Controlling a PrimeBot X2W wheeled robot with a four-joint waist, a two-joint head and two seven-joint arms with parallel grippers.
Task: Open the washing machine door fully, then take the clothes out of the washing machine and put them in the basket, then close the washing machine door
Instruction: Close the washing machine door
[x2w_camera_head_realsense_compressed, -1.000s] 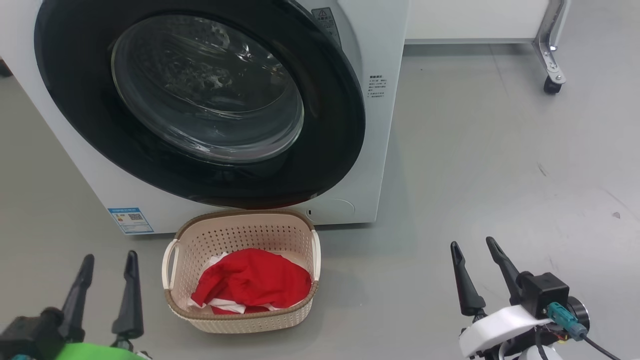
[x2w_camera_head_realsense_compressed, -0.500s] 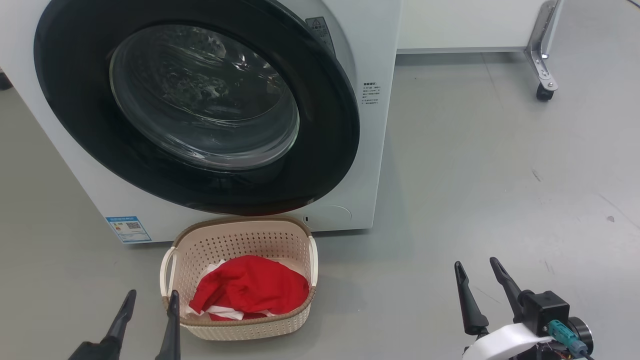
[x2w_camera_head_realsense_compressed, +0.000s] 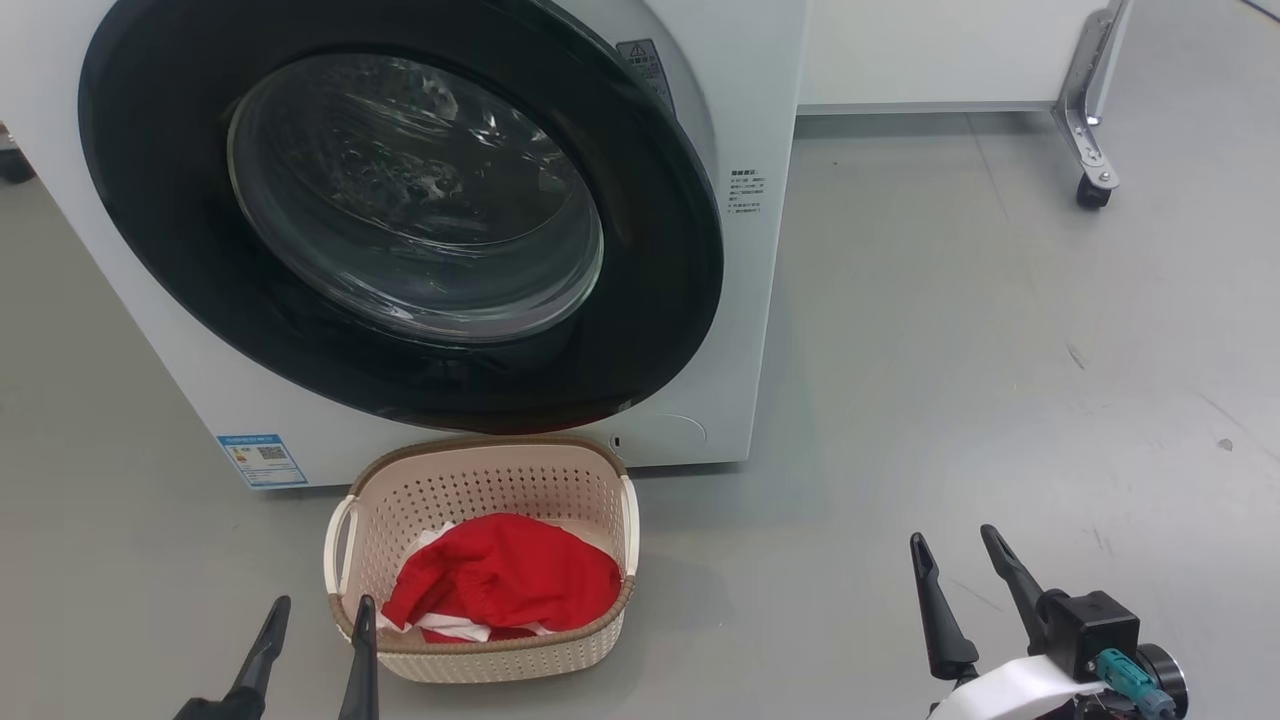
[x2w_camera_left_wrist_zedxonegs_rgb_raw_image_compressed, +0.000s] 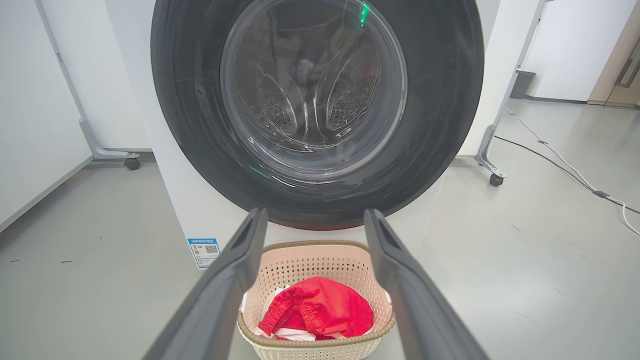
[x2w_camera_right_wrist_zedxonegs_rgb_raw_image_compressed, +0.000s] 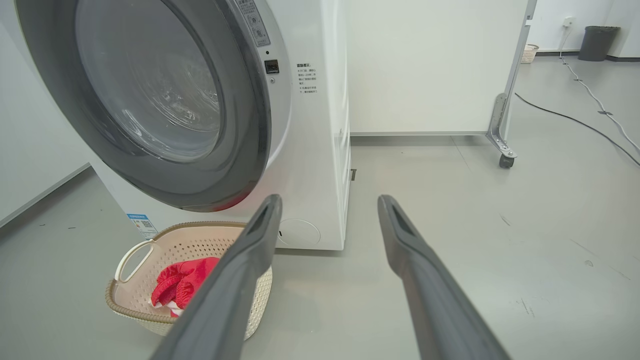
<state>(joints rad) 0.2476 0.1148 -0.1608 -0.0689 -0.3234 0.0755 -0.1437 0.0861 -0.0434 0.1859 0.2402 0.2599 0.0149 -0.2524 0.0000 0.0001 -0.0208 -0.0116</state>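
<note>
Left gripper (x2w_camera_head_realsense_compressed: 325, 598) low at near left, fingers spread wide, nothing between them; its right finger tip sits just beside the basket's near-left corner, and whether it touches I cannot tell. Right gripper (x2w_camera_head_realsense_compressed: 952, 535) at near right, jaws likewise released and empty, well apart from the basket (x2w_camera_head_realsense_compressed: 480, 445) over bare floor (x2w_camera_head_realsense_compressed: 950, 350). Basket stands on the floor just in front of the washer (x2w_camera_head_realsense_compressed: 745, 300), under the lower edge of the door (x2w_camera_head_realsense_compressed: 400, 200). Clothes (x2w_camera_head_realsense_compressed: 510, 570) lie inside the basket: a red heap with white trim showing at the near edge, none hanging over the rim. Door is still ajar, its black rim standing off the washer front in the head and right wrist views; the latch slot is uncovered beside it. Through the glass in the left wrist view the steel drum shows bare, no red inside. Judgement: opening and unloading look done, the clothes are in the basket, but the door is not yet closed, so closing it still remains. What remains is to push the door shut.
</note>
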